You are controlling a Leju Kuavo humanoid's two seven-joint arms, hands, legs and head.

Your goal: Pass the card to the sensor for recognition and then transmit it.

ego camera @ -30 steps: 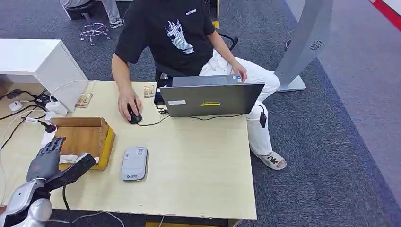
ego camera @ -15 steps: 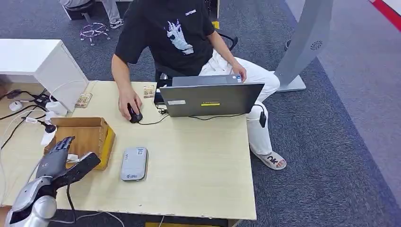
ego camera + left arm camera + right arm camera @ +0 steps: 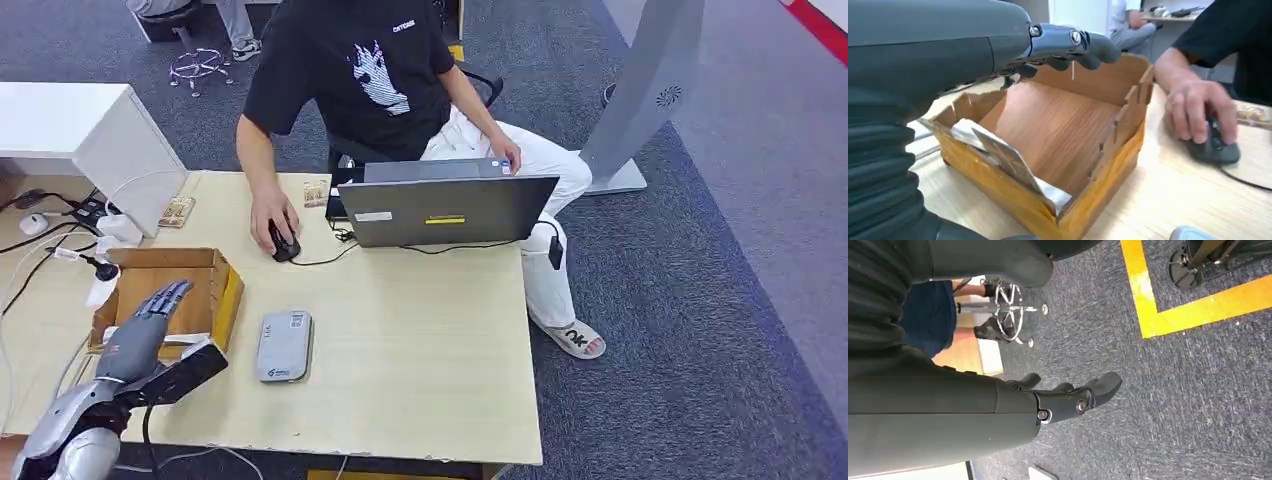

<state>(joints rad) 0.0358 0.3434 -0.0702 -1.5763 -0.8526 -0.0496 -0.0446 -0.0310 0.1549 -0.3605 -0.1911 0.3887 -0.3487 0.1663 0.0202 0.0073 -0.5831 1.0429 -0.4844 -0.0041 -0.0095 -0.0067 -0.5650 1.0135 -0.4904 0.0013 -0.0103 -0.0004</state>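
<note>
Your left hand (image 3: 150, 318) has moved forward over the wooden box (image 3: 222, 290), fingers spread, holding nothing. Cards (image 3: 998, 155) lean inside its near wall; reach underway. Reader (image 3: 284, 345) beside box.

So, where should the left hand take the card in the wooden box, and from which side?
Probably by its raised free edge. The silvery card leans tilted against the near wall of the open-topped wooden box, so coming from above with the open left hand looks easiest; the walls block its sides.
</note>
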